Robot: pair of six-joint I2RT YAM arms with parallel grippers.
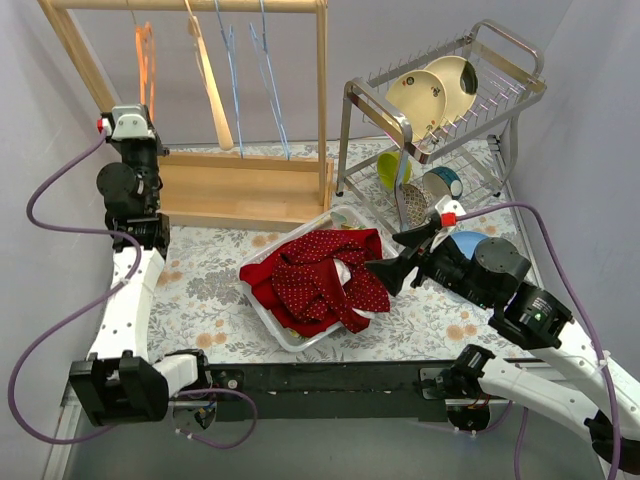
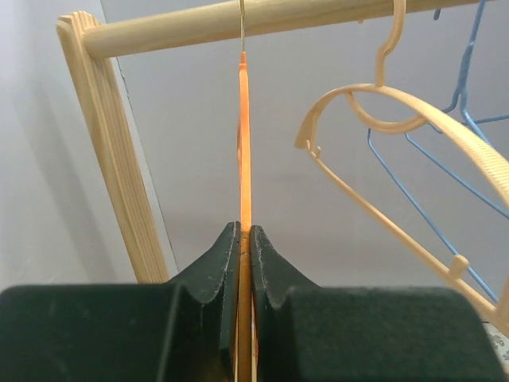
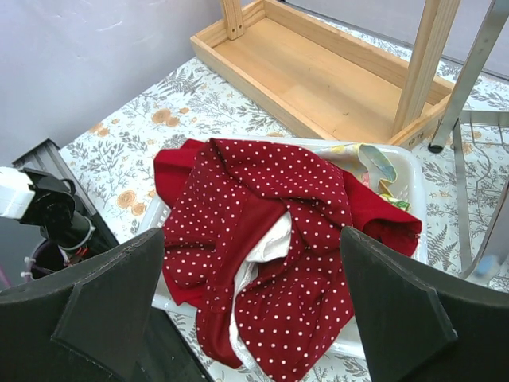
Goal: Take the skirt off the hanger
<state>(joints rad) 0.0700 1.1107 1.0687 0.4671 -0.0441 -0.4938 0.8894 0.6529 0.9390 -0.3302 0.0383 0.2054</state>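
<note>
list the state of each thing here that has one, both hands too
left hand: shut on the orange hanger
orange hanger: hanging from the rail, bare
right hand: open, empty, above the skirt
skirt: off the hanger, crumpled in the white bin
white bin: holding clothes
cream hanger: hanging, bare
blue hangers: hanging, bare

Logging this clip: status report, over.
Left gripper shut on orange hanger. Right gripper open above red polka-dot skirt, heaped in white bin. Path to skirt unobstructed.
</note>
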